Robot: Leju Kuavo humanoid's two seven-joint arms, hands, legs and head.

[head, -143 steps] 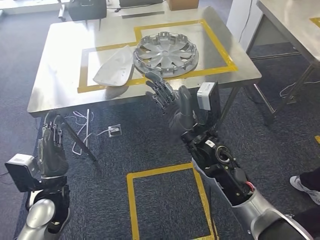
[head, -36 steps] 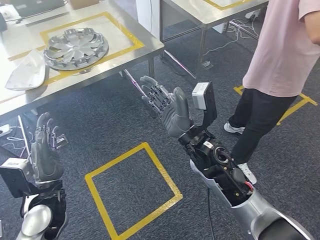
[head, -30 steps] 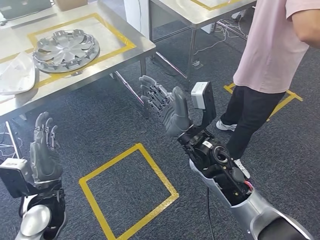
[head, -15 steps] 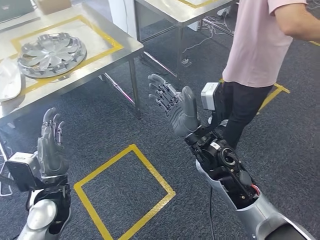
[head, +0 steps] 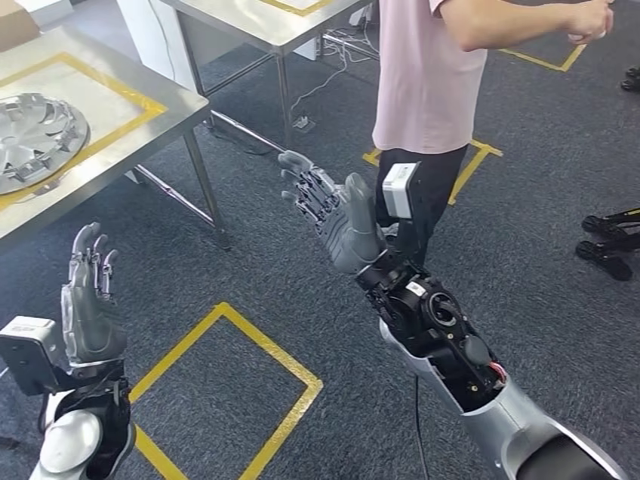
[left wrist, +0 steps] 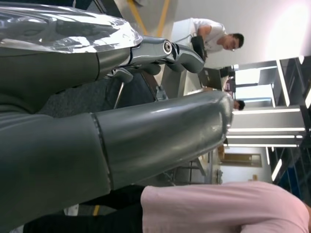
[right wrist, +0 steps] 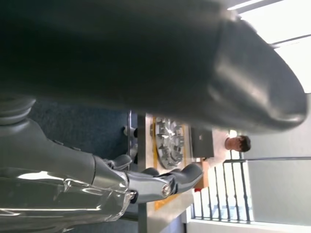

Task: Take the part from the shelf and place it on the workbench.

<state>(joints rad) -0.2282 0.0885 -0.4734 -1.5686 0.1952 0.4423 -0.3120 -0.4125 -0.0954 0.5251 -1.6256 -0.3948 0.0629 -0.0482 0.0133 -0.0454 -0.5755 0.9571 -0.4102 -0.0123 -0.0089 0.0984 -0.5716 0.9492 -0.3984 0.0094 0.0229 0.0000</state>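
Note:
A silver hubcap point(head: 34, 135) lies inside yellow tape on the steel workbench point(head: 143, 110) at the far left; in the right wrist view the hubcap point(right wrist: 166, 143) is small and distant. My right hand point(head: 336, 215) is raised over the carpet in the middle, palm sideways, fingers spread, holding nothing. Low at the left, my left hand point(head: 90, 300) stands upright with its fingers apart and nothing in it. Its thick thumb point(left wrist: 161, 131) crosses the left wrist view.
A person in a pink shirt point(head: 430, 80) stands just beyond my right hand, one arm stretched to the right. A second steel table point(head: 264, 20) is behind. A yellow taped square point(head: 226, 390) marks the carpet below. Black equipment point(head: 611, 240) lies at the right.
The whole view has swung to the right: the workbench and hubcap have slid to the left edge and the person now stands at the centre. Both hands keep their poses, empty.

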